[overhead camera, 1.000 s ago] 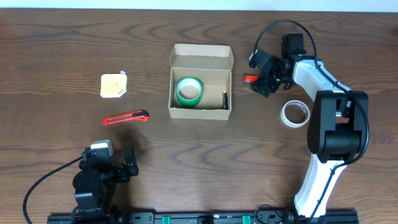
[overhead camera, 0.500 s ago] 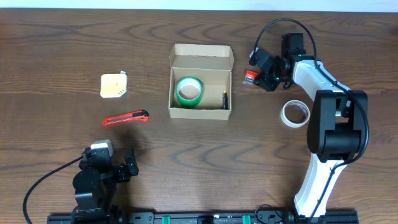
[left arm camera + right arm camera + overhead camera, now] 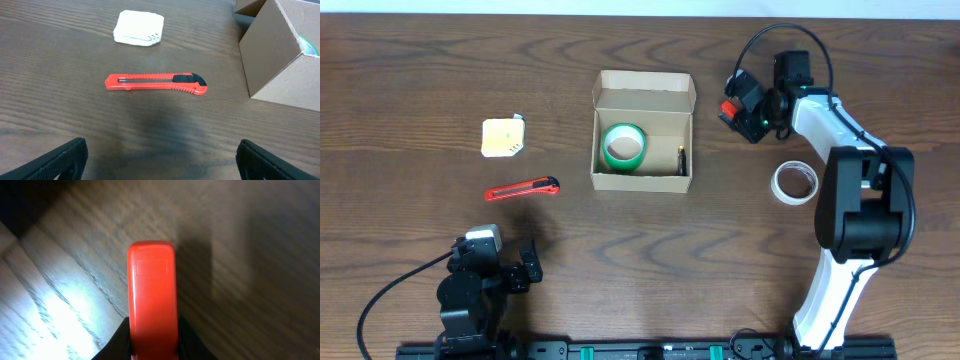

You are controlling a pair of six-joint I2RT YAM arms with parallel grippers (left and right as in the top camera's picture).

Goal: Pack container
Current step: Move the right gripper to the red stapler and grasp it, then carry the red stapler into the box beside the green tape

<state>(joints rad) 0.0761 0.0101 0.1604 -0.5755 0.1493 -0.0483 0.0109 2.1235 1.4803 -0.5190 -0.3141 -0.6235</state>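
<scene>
Left hand (image 3: 160,165) sat at the near-left of the table (image 3: 420,60), fingers spread wide on nothing, with a pale pad (image 3: 503,138) and a red box cutter (image 3: 522,189) ahead of it. Cardboard box (image 3: 643,99) stood mid-table, flap open, holding a green tape roll (image 3: 623,146) and a small dark item (image 3: 681,160). Right hand (image 3: 742,108) was clamped on a small red object (image 3: 151,295) near the box's far-right corner; a white tape roll (image 3: 793,182) lay on the table beside that arm.
</scene>
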